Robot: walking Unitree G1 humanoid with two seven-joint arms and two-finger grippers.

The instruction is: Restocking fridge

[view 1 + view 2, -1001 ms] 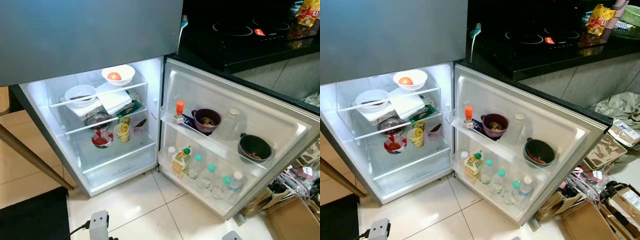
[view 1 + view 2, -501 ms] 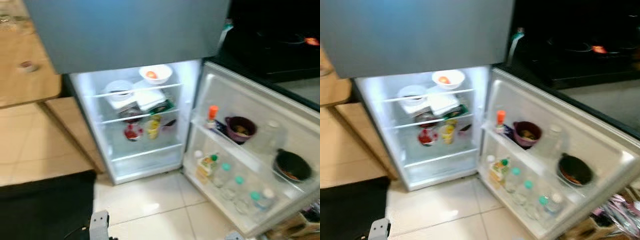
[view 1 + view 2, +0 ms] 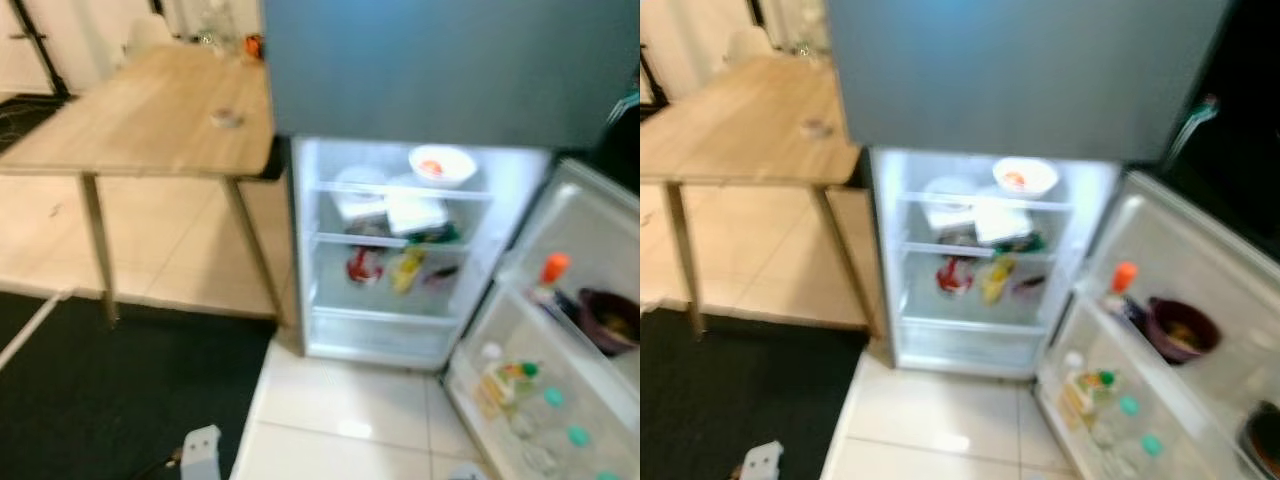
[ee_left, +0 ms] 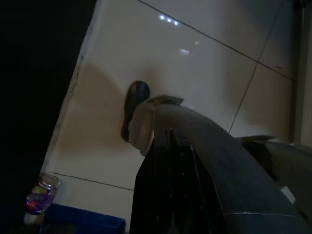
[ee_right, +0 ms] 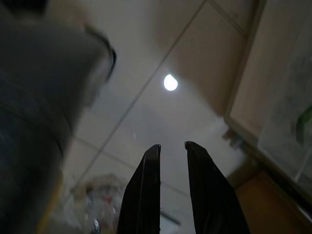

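Two shelves lit inside open fridge [image 3: 400, 250], white bowl [image 3: 442, 165] up top; right gripper [image 5: 171, 146] fingers slightly parted, left gripper's can't tell.

No text, label, brand or number can be read: the packages in the lit white fridge [image 3: 400, 250] at frame centre are too blurred.

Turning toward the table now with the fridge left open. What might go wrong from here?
1. The open fridge door juts over the floor at the robot's right; a turn or step could clip it and shake the bottles on its shelf.
2. The head views are blurred, so distance to the table leg is hard to judge.
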